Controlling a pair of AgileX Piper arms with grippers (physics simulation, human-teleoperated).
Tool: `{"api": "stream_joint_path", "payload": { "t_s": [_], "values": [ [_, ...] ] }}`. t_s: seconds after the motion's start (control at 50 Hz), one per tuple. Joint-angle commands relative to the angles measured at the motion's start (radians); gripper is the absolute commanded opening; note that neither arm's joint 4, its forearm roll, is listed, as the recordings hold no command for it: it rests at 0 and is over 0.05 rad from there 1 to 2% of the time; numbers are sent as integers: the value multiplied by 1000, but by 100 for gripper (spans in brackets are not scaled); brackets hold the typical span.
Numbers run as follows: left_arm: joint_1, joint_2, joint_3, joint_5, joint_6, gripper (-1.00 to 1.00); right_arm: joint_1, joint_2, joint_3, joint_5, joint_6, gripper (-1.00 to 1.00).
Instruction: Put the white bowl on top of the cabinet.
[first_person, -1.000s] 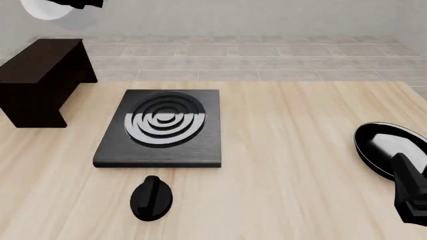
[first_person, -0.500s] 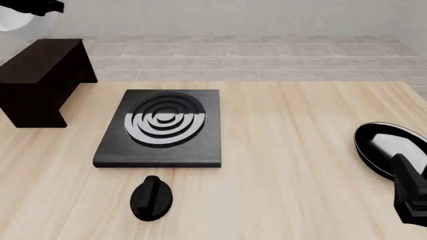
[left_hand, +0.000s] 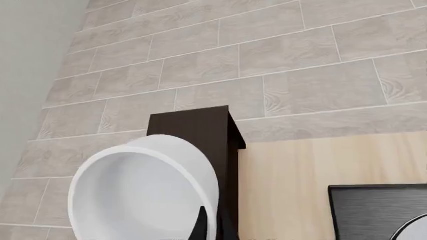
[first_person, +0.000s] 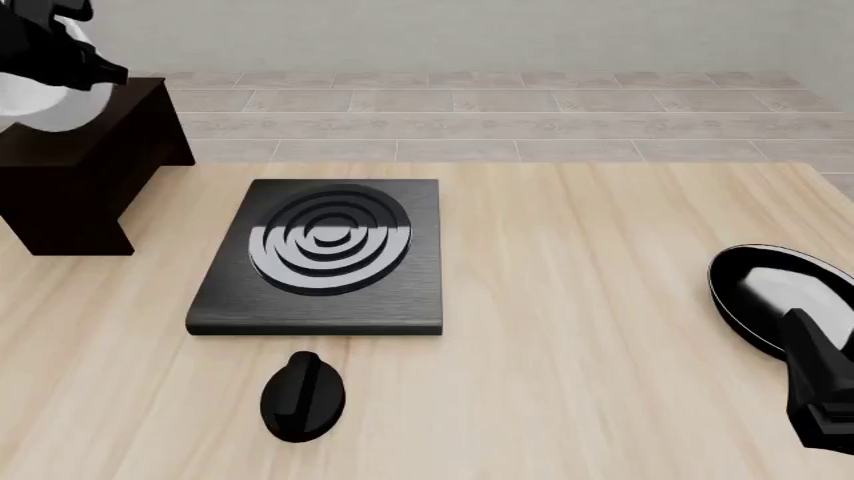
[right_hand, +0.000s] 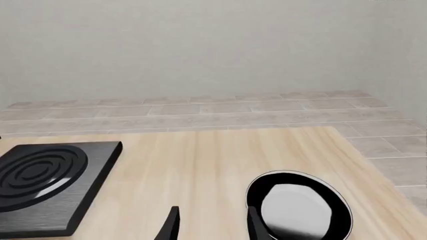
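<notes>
One relation: white bowl (first_person: 38, 95) is held tilted above cabinet (first_person: 80, 160) top.
Left gripper (first_person: 60, 50): clamped on bowl rim.
Right gripper (right_hand: 207, 225): parted, nothing held, well apart.

Left claw (first_person: 83, 62) lowered white bowl (first_person: 38, 98) toward cabinet (first_person: 80, 160).

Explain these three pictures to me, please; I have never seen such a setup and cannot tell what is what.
These are simulator renders of two robot arms at a wooden table. The front view looks from above, behind the arms. On the table lie a black stove slab, a dark knob, a black-rimmed plate and a dark cabinet. The left claw carries the white bowl over the cabinet; the left wrist view looks along that claw. The right wrist view shows the right claw, open and holding nothing, near the plate.
</notes>
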Motion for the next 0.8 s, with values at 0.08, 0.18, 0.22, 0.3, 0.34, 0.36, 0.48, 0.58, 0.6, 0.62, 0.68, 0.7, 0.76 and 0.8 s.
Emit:
{"api": "stream_joint_path", "payload": {
  "t_s": [0.08,0.18,0.22,0.3,0.34,0.36,0.48,0.58,0.6,0.62,0.68,0.7,0.76,0.8],
  "values": [
    [-7,11,79,-61,-5,-100,-1,0,0,1,-8,100],
    [-5,17,80,-63,-22,-100,-2,0,0,0,-8,100],
    [1,12,86,-68,-18,-100,-3,0,0,0,-8,100],
    [14,15,71,-58,-22,-100,-2,0,0,0,-9,100],
    [13,13,59,-56,-15,-100,-1,0,0,0,-10,100],
    [7,12,49,-45,-21,-100,0,0,0,0,-11,100],
    [16,18,13,-32,-16,-100,0,0,0,1,-12,100],
    [13,0,12,-41,-7,100,0,0,0,1,-13,100],
    [15,-3,10,-41,-4,100,1,0,0,2,-14,100],
    [16,-6,10,-42,0,100,1,0,0,2,-14,100],
    [24,-16,-3,-38,2,100,1,0,0,1,-14,100],
    [24,-18,-10,-36,6,100,1,0,0,1,-14,100],
    [22,-20,-27,-34,6,100,2,0,0,2,-15,100],
    [22,-25,-34,-34,2,100,1,0,0,1,-15,100]
  ]
}}
